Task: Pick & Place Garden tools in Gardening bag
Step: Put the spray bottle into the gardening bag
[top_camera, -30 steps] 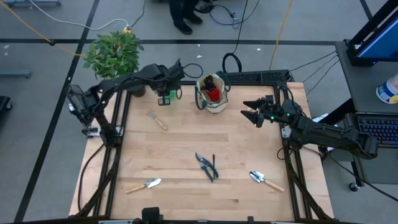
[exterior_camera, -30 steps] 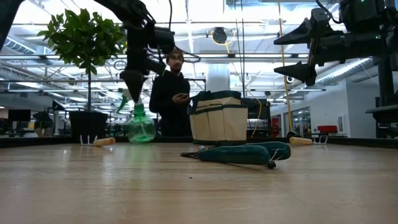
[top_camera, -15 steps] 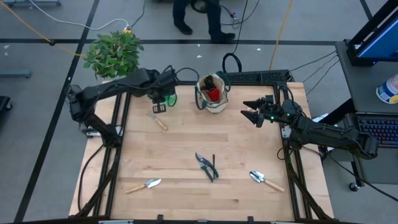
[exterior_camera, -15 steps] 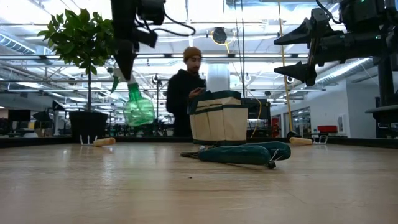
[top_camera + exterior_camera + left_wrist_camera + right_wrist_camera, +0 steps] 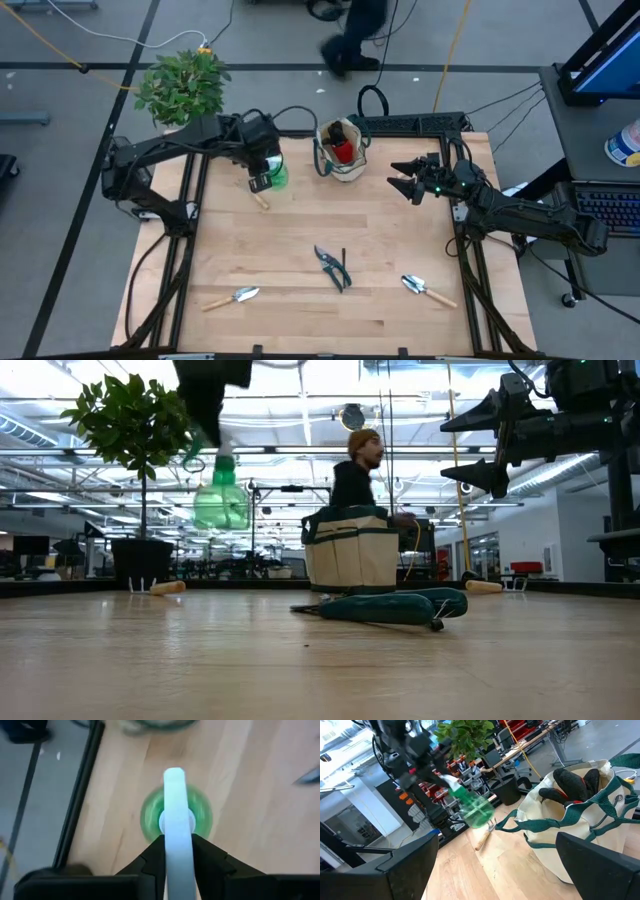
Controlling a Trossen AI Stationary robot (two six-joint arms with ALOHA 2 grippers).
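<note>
Translucent green plastic spray bottle hangs upright, white trigger clamped in my left gripper, frame upper-left; right gripper spread wide.

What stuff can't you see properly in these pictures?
- Inside the gardening bag: only the gloves on top show; its walls hide anything beneath.
- Spray bottle, left wrist view: blurred, and its white trigger covers the middle.
- Fork, high view: partly hidden under the left gripper.
</note>
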